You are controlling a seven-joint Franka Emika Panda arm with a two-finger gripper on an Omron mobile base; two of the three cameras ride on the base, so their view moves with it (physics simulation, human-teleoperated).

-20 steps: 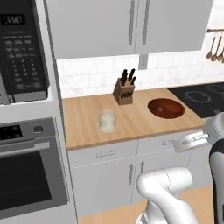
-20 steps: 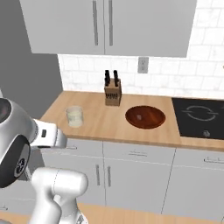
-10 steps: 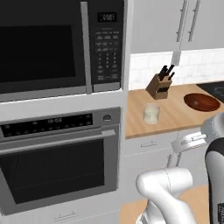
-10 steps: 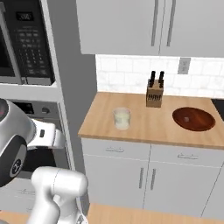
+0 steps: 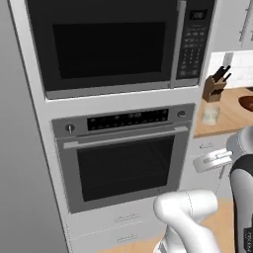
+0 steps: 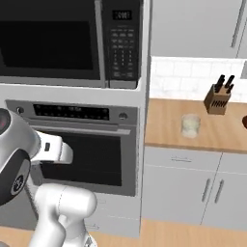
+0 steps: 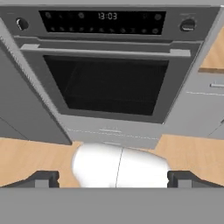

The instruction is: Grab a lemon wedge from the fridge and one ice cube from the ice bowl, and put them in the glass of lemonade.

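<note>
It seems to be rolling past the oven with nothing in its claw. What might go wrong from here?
1. The elbow sits low and close to the oven door, so it might brush the door if the base turns.
2. The glass of lemonade stands unprotected on the counter; a wide arm swing on the way back might tip it.
3. The claw is open and empty, so the lemon wedge must yet be fetched.

kitchen: wall oven [image 5: 126,158], microwave [image 5: 116,42]
</note>
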